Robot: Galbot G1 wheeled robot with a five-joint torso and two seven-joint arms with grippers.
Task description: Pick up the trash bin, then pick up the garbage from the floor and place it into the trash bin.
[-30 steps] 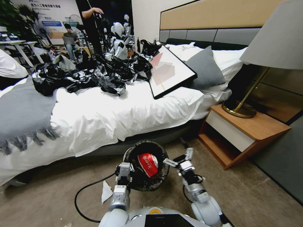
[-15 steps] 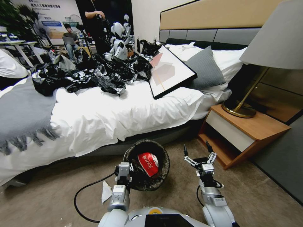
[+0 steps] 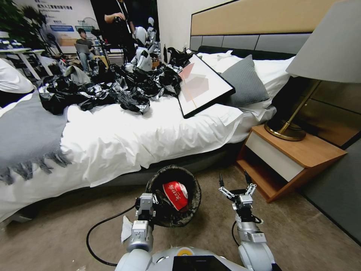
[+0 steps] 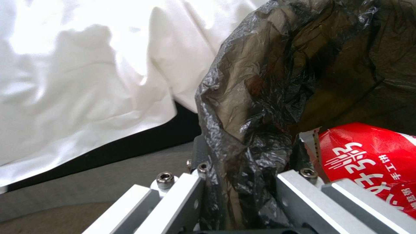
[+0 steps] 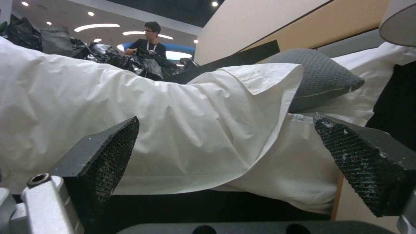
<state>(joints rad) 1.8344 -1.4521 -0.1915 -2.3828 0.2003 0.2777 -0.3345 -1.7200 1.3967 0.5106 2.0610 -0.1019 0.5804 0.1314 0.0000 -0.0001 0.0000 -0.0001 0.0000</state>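
Observation:
The trash bin, lined with a crinkled black bag, hangs just above the carpet in front of the bed. A red-and-white pack of garbage lies inside it. My left gripper is shut on the bin's near-left rim; in the left wrist view the bag-covered rim runs between the jaws of the left gripper, beside the red pack. My right gripper stands open to the right of the bin, fingers pointing up, holding nothing. Its pads frame the bed sheet. A white paper scrap lies on the floor left of my left arm.
The bed with its hanging white sheet is right behind the bin. A wooden nightstand carrying a brass lamp stands at the right. A black cable loops over the carpet at the left. Shiny black plastic is heaped on the bed.
My right gripper has pulled away from the bin's right rim, swung out to the right and now points upward, open. The bin, held by the left gripper, stayed almost in place.

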